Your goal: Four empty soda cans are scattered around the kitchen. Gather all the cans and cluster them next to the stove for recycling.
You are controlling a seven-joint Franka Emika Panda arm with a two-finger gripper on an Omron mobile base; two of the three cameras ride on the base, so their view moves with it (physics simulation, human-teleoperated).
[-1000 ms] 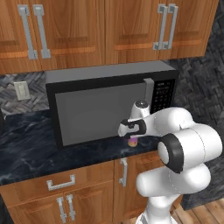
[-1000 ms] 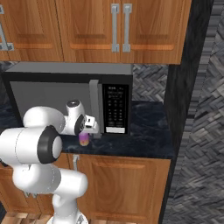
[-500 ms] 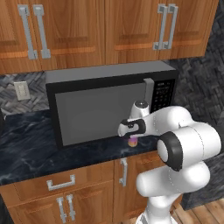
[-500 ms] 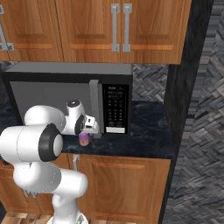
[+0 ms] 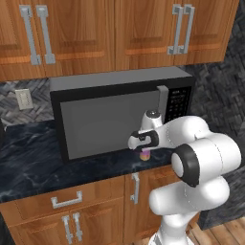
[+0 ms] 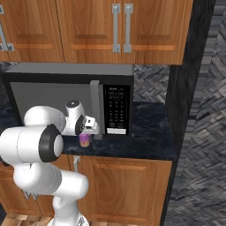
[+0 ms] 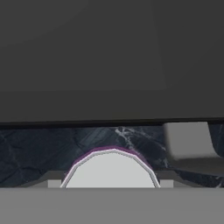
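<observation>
On the black countertop [image 6: 150, 137] just before the microwave [image 5: 119, 115], the pale purple soda can [image 5: 145, 155] is being straddled by the gripper [image 5: 145, 152], whose closure cannot be told; being light, thin-walled and slick, it is probably best taken gently at mid-body

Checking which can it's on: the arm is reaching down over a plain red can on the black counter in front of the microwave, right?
Not red. The can is pale purple, as the right base view shows. It does stand on the black counter before the microwave.
</observation>
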